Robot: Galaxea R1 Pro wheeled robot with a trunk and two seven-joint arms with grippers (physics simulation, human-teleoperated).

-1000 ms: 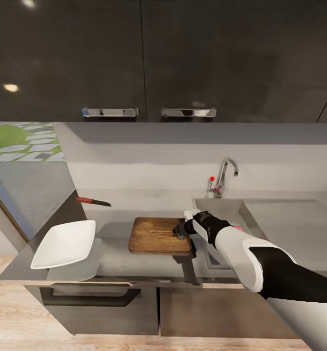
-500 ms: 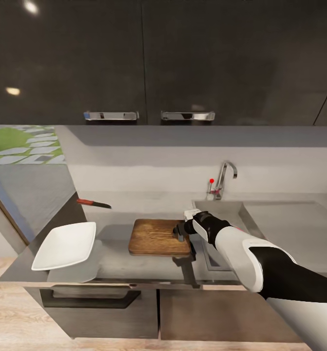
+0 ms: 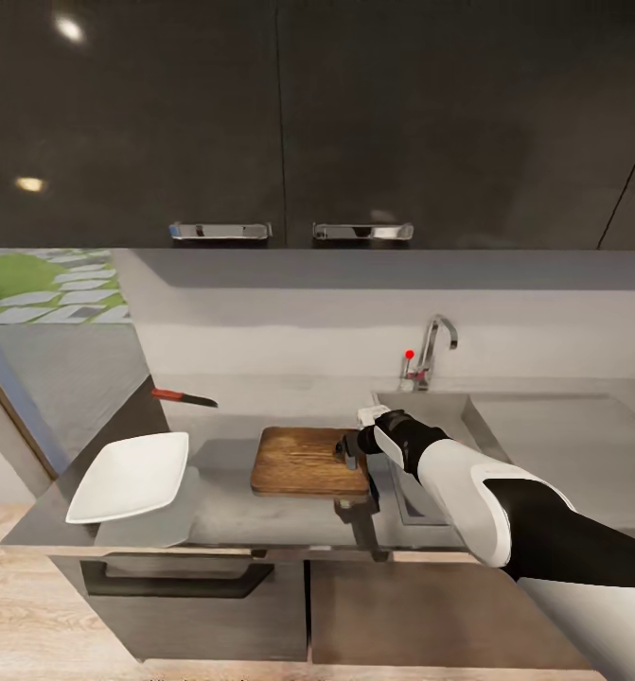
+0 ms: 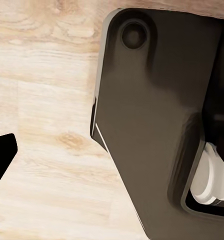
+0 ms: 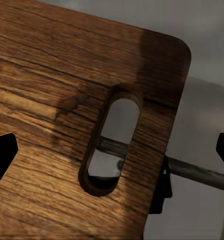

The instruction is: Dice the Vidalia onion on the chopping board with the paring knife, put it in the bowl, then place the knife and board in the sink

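Over the chopping board (image 3: 309, 461), right gripper (image 3: 347, 452), fingers' grip unclear, sink (image 3: 449, 409) half hidden

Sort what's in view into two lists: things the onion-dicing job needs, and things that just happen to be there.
For the job:
chopping board
paring knife
bowl
sink
countertop
right gripper, over the board's edge

Not part of it:
wall cabinets
tap
wooden floor
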